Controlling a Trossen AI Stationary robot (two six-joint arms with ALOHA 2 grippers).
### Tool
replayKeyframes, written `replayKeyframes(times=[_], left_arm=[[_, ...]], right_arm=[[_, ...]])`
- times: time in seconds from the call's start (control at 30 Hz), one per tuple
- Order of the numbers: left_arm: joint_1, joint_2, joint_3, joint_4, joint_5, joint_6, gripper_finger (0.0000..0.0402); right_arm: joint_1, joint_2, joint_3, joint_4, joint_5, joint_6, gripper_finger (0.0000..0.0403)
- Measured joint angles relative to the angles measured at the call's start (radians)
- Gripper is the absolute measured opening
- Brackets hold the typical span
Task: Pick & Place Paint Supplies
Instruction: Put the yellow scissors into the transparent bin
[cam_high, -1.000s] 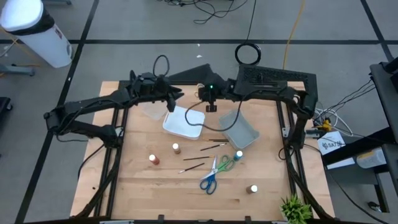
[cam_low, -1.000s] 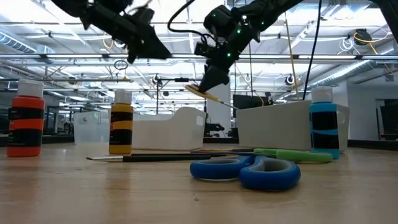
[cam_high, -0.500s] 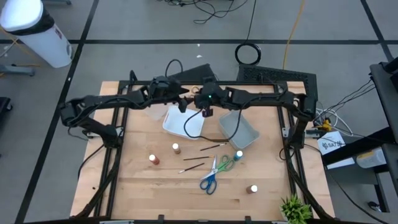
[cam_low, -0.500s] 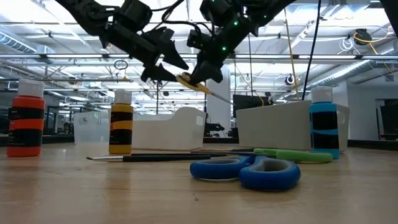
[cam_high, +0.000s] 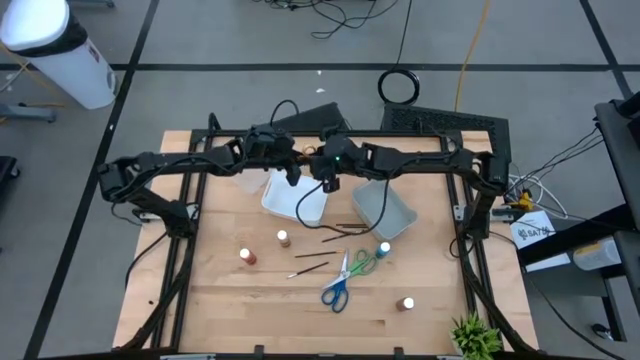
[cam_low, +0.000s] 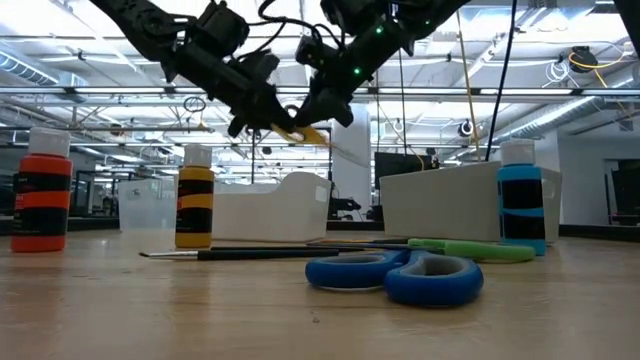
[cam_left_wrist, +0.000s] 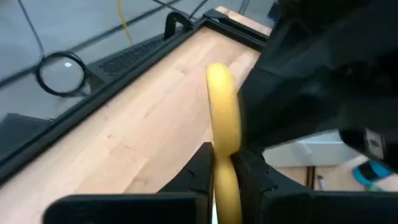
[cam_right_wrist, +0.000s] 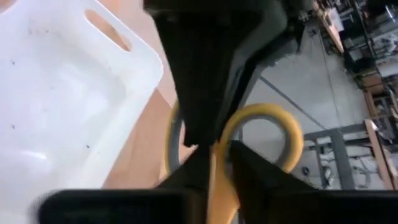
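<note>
Yellow-handled scissors (cam_low: 303, 133) hang in the air above the white bin (cam_high: 297, 197), between both grippers. My left gripper (cam_high: 291, 170) comes from the table's left and my right gripper (cam_high: 327, 178) from the right; each is shut on the scissors. The blades point right. On the table lie blue-handled scissors (cam_high: 335, 291), green-handled scissors (cam_high: 363, 264), thin dark brushes (cam_high: 341, 232) and small paint bottles (cam_high: 283, 238), (cam_high: 247, 256), (cam_high: 384, 249), (cam_high: 406, 303). My left gripper pinches one yellow handle loop (cam_left_wrist: 222, 112) between its two fingers (cam_left_wrist: 200, 169), the loop standing edge-on between them. The scissors are lifted clear of the table. My right gripper pinches the yellow handles where the two loops meet (cam_right_wrist: 216, 167), between its fingers (cam_right_wrist: 252, 167); one loop (cam_right_wrist: 283, 127) stands out beyond them. The scissors are in the air over the white bin.
A grey bin (cam_high: 386, 210) stands right of the white bin and a clear container (cam_high: 245, 181) left of it. The near half of the table holds the loose bottles, brushes and scissors. A small plant (cam_high: 474, 337) sits at the near right corner.
My right gripper has carried the yellow scissors toward the table's left and a little up. My left gripper has swung right toward them and now has its fingers on a handle loop, where a second ago it stood apart.
</note>
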Motion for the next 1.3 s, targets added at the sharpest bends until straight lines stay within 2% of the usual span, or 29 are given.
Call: replayKeyframes(times=[0.1, 0.2, 0.3, 0.4, 0.5, 0.6, 0.73, 0.9, 1.03, 1.1, 1.3], left_arm=[[0.003, -0.029, 0.000, -0.039, -0.063, 0.042, 0.0031], [0.023, -0.109, 0.001, -0.118, -0.182, 0.093, 0.0031], [0.049, -0.215, 0.001, -0.228, -0.255, 0.104, 0.0031], [0.070, -0.334, -0.003, -0.335, -0.287, 0.071, 0.0031], [0.082, -0.474, -0.122, -0.349, -0.330, -0.038, 0.0031], [0.060, -0.609, -0.302, -0.284, -0.374, -0.229, 0.0031], [-0.033, -0.742, -0.498, -0.297, -0.512, -0.489, 0.0031], [-0.152, -0.812, -0.584, -0.308, -0.657, -0.680, 0.0031], [-0.171, -0.801, -0.600, -0.343, -0.775, -0.780, 0.0033], [-0.167, -0.792, -0.599, -0.334, -0.774, -0.809, 0.0062], [-0.164, -0.787, -0.598, -0.337, -0.773, -0.788, 0.0203]], right_arm=[[0.006, 0.000, 0.000, 0.009, 0.003, 0.074, 0.0013], [0.025, -0.022, 0.000, -0.069, 0.060, 0.194, 0.0028], [0.034, -0.059, 0.002, -0.189, 0.055, 0.291, 0.0047], [0.033, -0.102, 0.001, -0.286, 0.021, 0.373, 0.0063], [0.028, -0.167, -0.054, -0.289, -0.004, 0.394, 0.0072], [0.020, -0.231, -0.151, -0.155, -0.003, 0.357, 0.0077], [0.004, -0.328, -0.303, 0.056, 0.001, 0.282, 0.0075], [-0.014, -0.433, -0.462, 0.321, 0.000, 0.228, 0.0069], [-0.025, -0.491, -0.547, 0.450, 0.005, 0.247, 0.0069], [-0.030, -0.513, -0.573, 0.459, 0.006, 0.279, 0.0070], [-0.033, -0.544, -0.616, 0.456, 0.024, 0.353, 0.0081]])
